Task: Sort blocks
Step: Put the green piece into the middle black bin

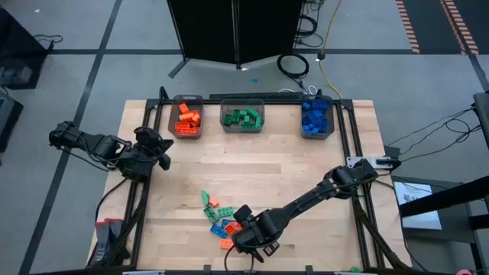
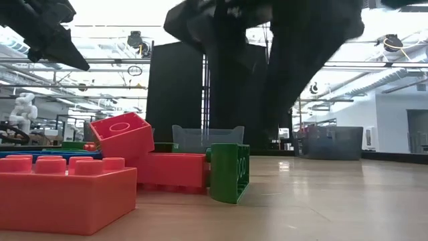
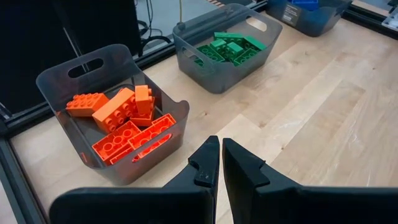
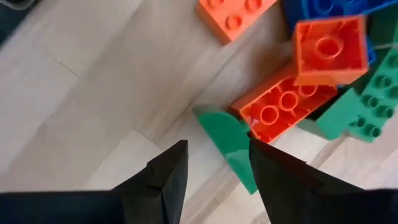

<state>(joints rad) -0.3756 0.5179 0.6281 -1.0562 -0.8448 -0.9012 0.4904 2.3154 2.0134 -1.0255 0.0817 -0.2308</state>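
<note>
A loose pile of orange, green and blue blocks (image 1: 218, 218) lies on the table near its near edge. In the low view, orange blocks (image 2: 67, 184) fill the foreground beside a green block standing on its side (image 2: 231, 173). My right gripper (image 1: 240, 231) hovers open over the pile's right side. In its wrist view the right gripper (image 4: 217, 174) has one finger on either side of a green block (image 4: 227, 140) that lies against an orange one (image 4: 283, 106). My left gripper (image 1: 162, 150) is shut and empty, above the table beside the orange bin (image 3: 118, 124).
Three grey bins stand along the far edge: orange blocks in the left one (image 1: 187, 118), green in the middle one (image 1: 243, 117), blue in the right one (image 1: 315, 118). Bare wood lies between the bins and the pile. A black frame rail (image 1: 348, 137) runs along the table's sides.
</note>
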